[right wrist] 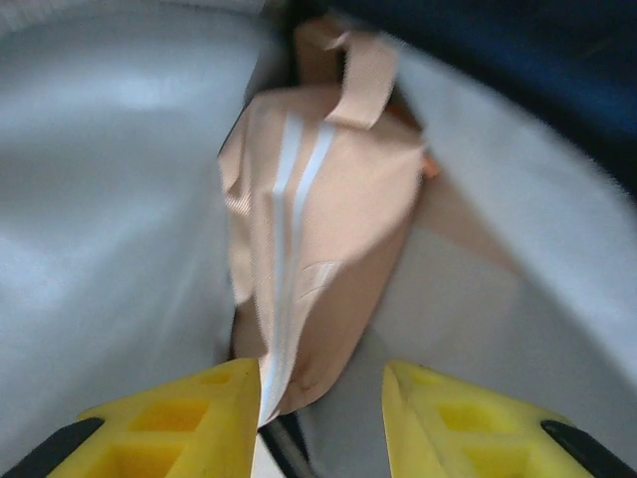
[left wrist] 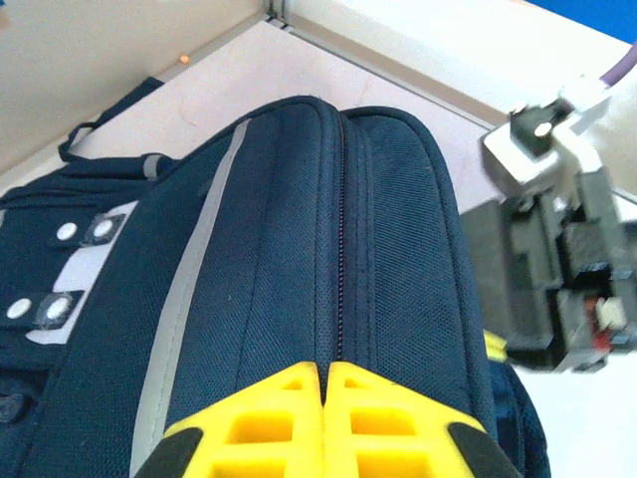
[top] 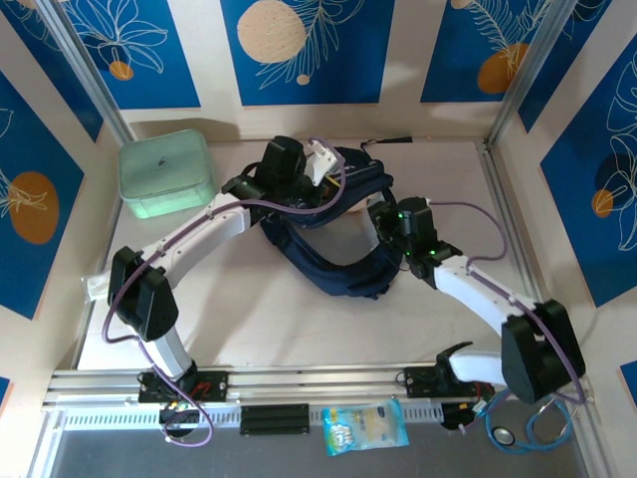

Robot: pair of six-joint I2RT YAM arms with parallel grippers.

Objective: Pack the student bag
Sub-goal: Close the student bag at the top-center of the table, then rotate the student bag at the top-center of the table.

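The student bag (top: 333,267) lies near the middle of the table (top: 299,324), with both arms reaching over it. To its far left stands a mint green lidded box (top: 164,174), well apart from the bag. A snack packet (top: 365,426) lies on the near rail between the 2 arm bases.

In the left wrist view, the left hand (left wrist: 323,383) is fully closed, its 2 yellow fingers (left wrist: 269,423) pressed together right at the zip seam (left wrist: 341,249) on the bag's rounded top. I cannot tell whether anything is pinched between them. A pale stripe (left wrist: 184,299) runs along the navy fabric beside the seam, and white patches with metal snaps (left wrist: 70,269) sit further left on the front pocket.

The right hand (right wrist: 320,383) is inside the bag, against its pale grey lining (right wrist: 109,219). Its fingers stand partly apart. A peach pouch with 2 white stripes (right wrist: 318,209) lies between them, its lower end against the left finger and clear of the other, so it is not clamped.
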